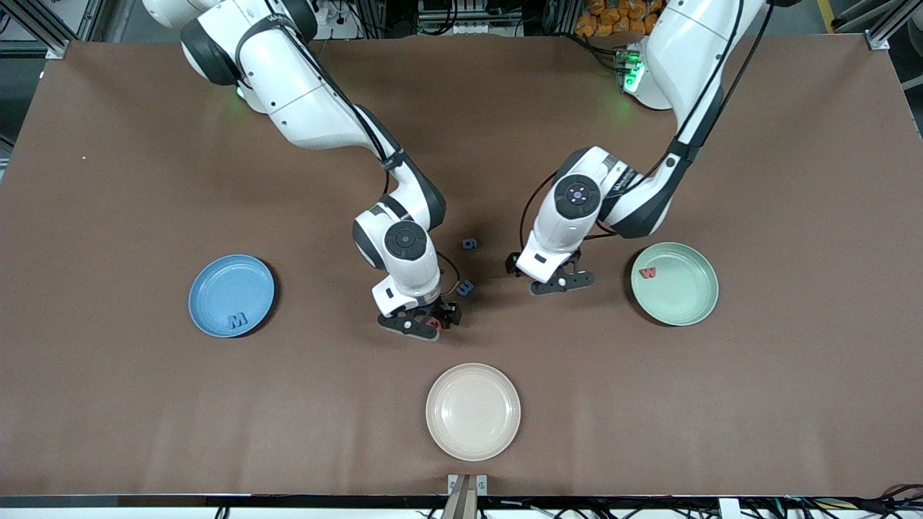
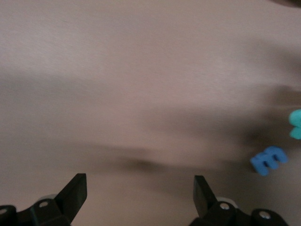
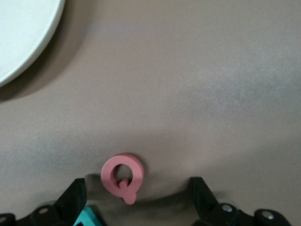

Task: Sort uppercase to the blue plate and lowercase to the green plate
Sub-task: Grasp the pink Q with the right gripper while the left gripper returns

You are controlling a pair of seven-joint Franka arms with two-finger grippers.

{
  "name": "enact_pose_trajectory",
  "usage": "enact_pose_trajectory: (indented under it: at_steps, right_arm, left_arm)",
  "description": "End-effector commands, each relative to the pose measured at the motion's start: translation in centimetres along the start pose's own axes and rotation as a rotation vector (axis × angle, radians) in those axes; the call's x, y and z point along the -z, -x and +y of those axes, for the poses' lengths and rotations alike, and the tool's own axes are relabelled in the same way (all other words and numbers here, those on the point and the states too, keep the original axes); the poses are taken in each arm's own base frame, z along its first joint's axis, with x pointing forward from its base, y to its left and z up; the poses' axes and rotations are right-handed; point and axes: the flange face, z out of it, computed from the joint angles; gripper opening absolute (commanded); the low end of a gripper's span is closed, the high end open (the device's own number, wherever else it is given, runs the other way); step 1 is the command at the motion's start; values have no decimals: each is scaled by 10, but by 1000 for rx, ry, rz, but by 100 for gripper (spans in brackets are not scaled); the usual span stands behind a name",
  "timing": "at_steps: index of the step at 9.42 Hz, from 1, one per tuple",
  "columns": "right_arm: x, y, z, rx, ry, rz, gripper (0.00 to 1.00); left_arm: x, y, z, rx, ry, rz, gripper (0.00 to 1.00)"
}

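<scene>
I see the blue plate (image 1: 231,295) carrying the M (image 1: 236,319), the green plate (image 1: 674,283) the w (image 1: 648,273); my right gripper (image 1: 418,322) hangs wide open, empty, over the red Q (image 3: 122,175) on the table (image 1: 144,404); my left gripper (image 1: 564,282) hangs wide open, empty, near the blue m (image 2: 268,159); the Q looks light, soft foam; I'd pinch across its ring.

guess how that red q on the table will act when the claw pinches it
The red Q looks like thin foam lying flat on the table, so it is probably very light and a bit squashy. Being flat, it should slide rather than roll. The open right claw hangs over it; its thin ring may flex when pinched.
</scene>
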Motion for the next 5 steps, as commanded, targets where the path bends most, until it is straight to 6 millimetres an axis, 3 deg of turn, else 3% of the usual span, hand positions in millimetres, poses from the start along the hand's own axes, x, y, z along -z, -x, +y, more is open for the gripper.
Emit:
enact_pose_trajectory:
  at_steps: [1,3,5]
  right_arm:
    - [-5,2,-5,23,21,37,100]
    - [-5,1,-3,62,46,67,100]
    - [-4,-4,-1,65,53,83,100]
  left_arm:
    - [5,1,28,-23,6,48,100]
    - [5,17,52,-64,20,53,100]
    - [4,20,56,-75,19,54,100]
